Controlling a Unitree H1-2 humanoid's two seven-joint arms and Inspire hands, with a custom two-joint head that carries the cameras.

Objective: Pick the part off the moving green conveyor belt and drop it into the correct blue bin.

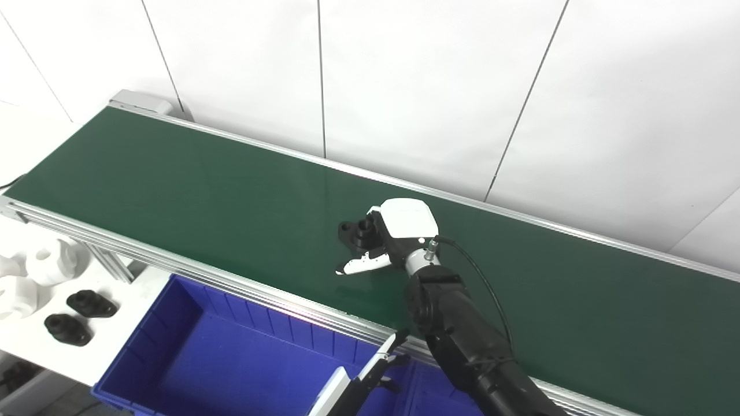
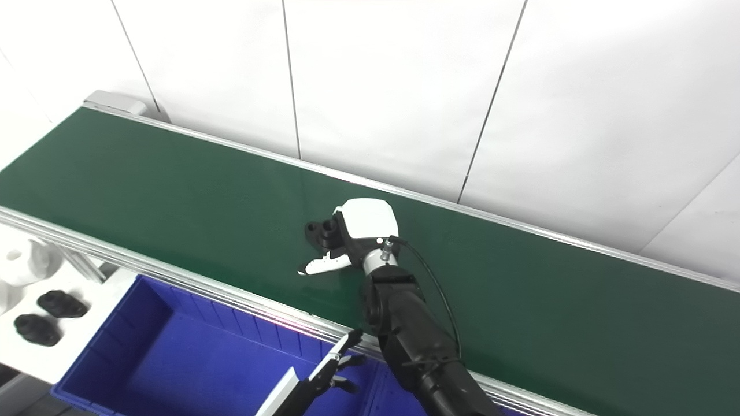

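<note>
Because the belt [image 1: 202,190] keeps carrying the black part [image 1: 357,230] along, the right hand [image 1: 388,234] reaches for it from the near side, fingers curled around it though I cannot tell if clamped; the left hand [image 1: 381,361] waits, fingers apart, over the blue bin [image 1: 191,346].

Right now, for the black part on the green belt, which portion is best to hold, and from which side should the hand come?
Probably the raised round boss of the black part, taken from the right with the hand held level, where the right hand already reaches it. The part lies flat on the conveyor belt, so its thin flange offers little edge; the boss stands up and gives the fingers something to close on.
</note>
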